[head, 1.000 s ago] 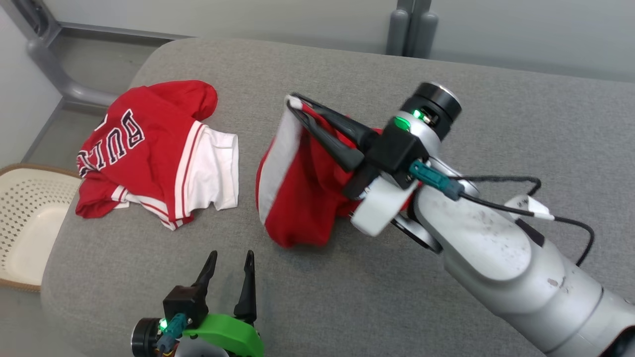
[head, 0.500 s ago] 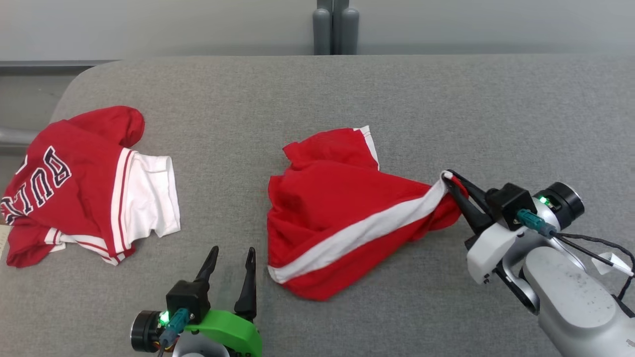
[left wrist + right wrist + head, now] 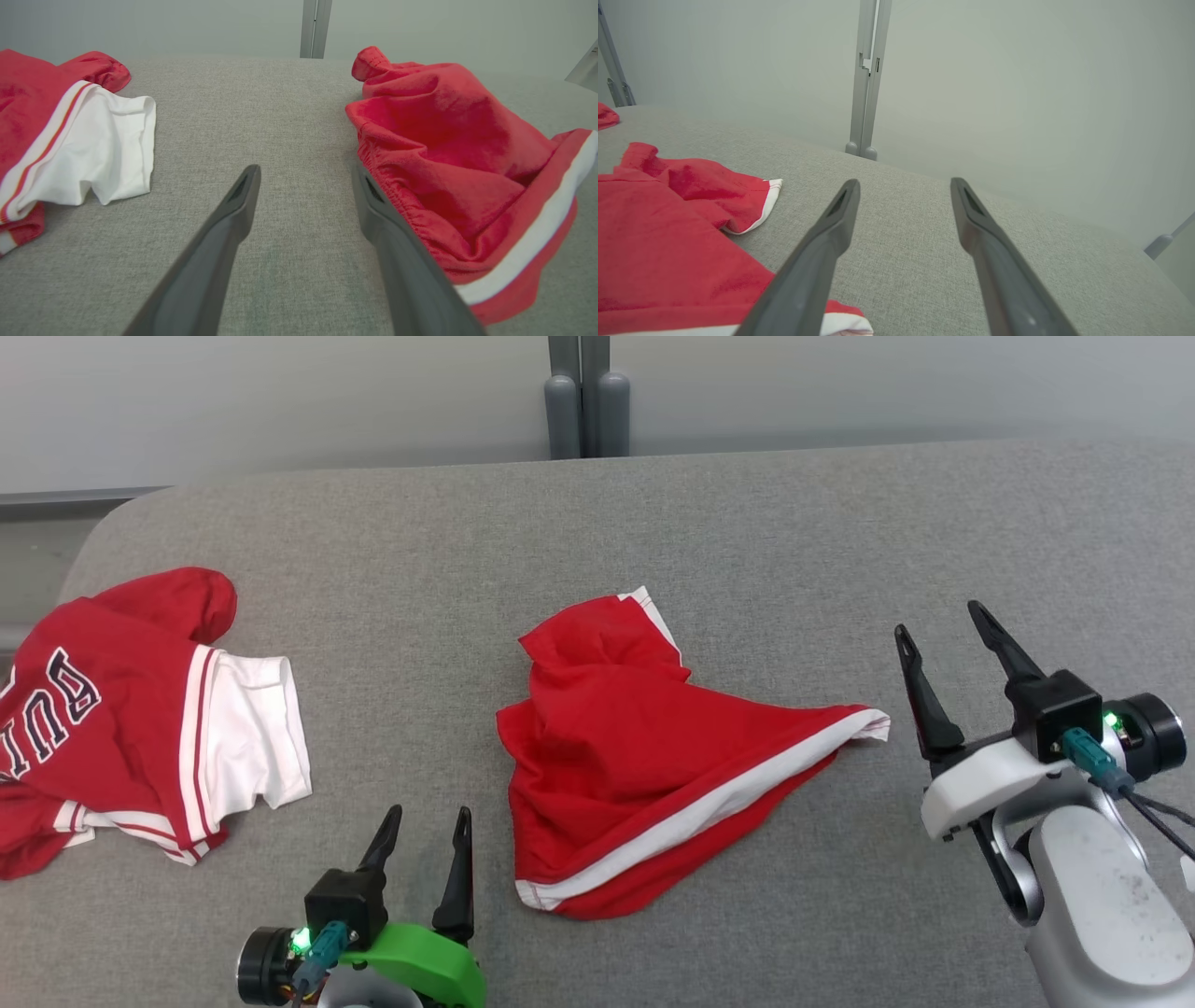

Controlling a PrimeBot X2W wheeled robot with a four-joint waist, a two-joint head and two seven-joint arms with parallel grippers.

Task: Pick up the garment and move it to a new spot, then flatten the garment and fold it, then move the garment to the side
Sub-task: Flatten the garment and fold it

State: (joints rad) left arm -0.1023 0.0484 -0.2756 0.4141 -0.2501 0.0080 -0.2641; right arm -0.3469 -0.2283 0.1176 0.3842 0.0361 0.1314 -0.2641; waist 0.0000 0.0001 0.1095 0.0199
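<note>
Far left, a jersey [image 3: 121, 709]: we leave it. Our left claw [image 3: 429, 812] is wide and empty, just beside the shorts [image 3: 644, 775] at the waistband. They lie crumpled mid the surface [image 3: 747, 541]: light, limp, likely to sag and bunch. We'd pinch waistband corners or the hem, not the middle. Our right claw [image 3: 938, 619] is wide and empty, near the white-trimmed tip.

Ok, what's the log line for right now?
red shorts: lying crumpled, unheld | left gripper: open, empty | right gripper: open, empty | fold: not yet
</note>
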